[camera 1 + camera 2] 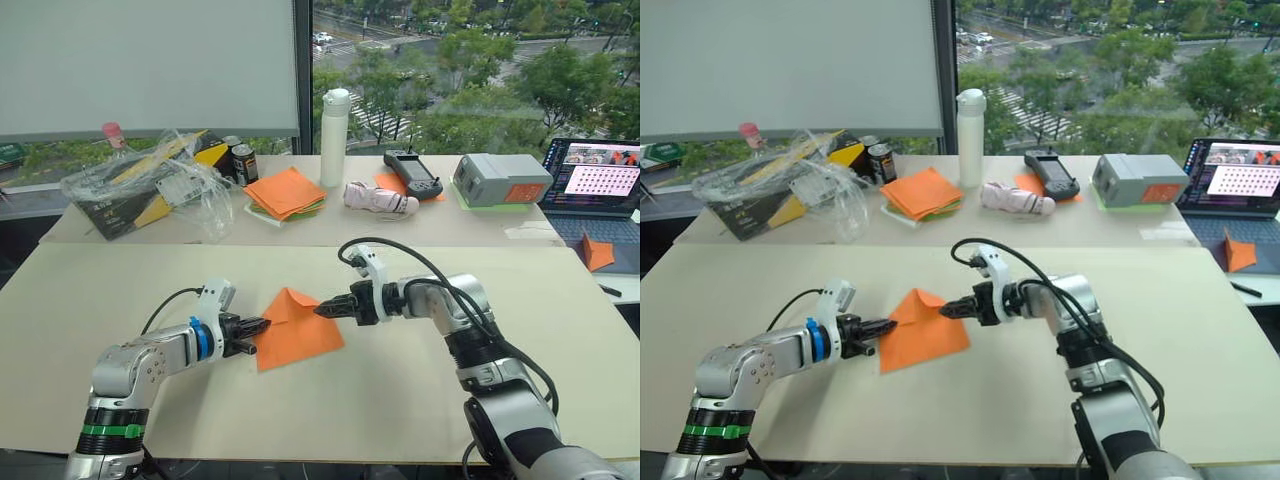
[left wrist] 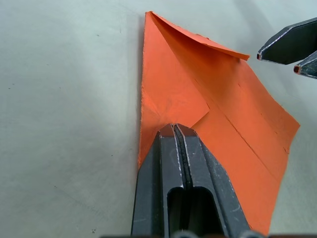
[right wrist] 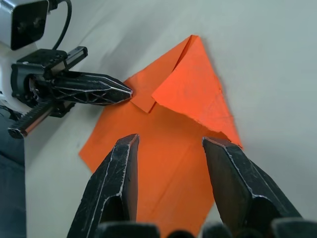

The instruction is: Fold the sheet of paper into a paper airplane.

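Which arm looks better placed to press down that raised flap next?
Probably the right: its open pincer sits beside the raised flap of the orange paper, while the left pincer, shut, pins the opposite edge.

We see two silver-grey metallic arms with rounded joint housings. The left arm carries a blue ring near the wrist and a green band lower down. Black cables loop over both forearms into white wrist camera blocks. The left gripper [image 1: 258, 325] and right gripper [image 1: 322, 310] each have two black, tapered, pointed fingers with ribbed sides.
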Motion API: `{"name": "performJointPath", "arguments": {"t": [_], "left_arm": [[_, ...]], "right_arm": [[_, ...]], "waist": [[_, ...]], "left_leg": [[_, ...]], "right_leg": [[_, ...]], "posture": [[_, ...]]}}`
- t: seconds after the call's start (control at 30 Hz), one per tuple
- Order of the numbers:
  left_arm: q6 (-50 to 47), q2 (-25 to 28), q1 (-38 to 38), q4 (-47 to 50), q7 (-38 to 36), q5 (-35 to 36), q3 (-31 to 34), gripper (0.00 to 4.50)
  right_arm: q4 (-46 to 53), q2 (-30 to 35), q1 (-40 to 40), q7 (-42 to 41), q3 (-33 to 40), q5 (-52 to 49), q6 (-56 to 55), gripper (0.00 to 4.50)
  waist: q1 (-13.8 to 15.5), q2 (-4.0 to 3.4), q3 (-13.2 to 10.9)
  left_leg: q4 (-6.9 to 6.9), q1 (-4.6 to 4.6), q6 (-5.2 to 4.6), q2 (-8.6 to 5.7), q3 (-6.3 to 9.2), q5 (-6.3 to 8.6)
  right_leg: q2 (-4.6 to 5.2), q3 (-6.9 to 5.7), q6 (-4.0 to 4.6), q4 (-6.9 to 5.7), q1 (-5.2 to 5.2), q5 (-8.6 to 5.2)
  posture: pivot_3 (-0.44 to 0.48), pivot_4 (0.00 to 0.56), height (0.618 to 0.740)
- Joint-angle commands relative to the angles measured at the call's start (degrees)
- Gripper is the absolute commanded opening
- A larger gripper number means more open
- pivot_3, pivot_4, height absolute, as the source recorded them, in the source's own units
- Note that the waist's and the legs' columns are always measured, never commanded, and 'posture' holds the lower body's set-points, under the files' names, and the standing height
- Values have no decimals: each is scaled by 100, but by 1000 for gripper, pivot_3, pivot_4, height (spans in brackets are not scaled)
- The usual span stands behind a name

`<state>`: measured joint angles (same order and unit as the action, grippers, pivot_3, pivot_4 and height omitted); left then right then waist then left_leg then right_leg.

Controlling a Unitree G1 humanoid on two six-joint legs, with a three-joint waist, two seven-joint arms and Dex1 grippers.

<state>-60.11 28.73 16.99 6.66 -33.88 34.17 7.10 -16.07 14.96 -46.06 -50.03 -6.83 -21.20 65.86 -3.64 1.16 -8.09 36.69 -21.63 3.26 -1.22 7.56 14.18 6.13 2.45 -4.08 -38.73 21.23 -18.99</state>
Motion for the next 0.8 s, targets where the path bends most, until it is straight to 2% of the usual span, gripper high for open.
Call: {"name": "performJointPath", "arguments": {"t": [0.03,0.53,0.8], "left_arm": [[-178,-11,-162,-84,99,-48,-114,0],[-189,-11,-169,-80,109,-41,-97,0],[-198,-2,-171,-76,110,-37,-87,0]], "right_arm": [[-127,-7,-220,145,253,-174,108,2248],[-945,95,-413,257,133,-13,-451,2248],[-843,56,-335,226,21,-77,-359,2248]], "waist": [[-1,0,0],[-20,0,0],[-19,0,0]], "left_leg": [[0,-1,0,0,0,0],[0,-1,0,-1,-2,0],[0,0,0,0,-2,0]], "right_leg": [[0,0,0,0,0,0],[0,1,0,-1,0,0],[0,1,0,-2,0,0]], "posture": [[0,150,740],[0,150,740],[0,150,740]]}}
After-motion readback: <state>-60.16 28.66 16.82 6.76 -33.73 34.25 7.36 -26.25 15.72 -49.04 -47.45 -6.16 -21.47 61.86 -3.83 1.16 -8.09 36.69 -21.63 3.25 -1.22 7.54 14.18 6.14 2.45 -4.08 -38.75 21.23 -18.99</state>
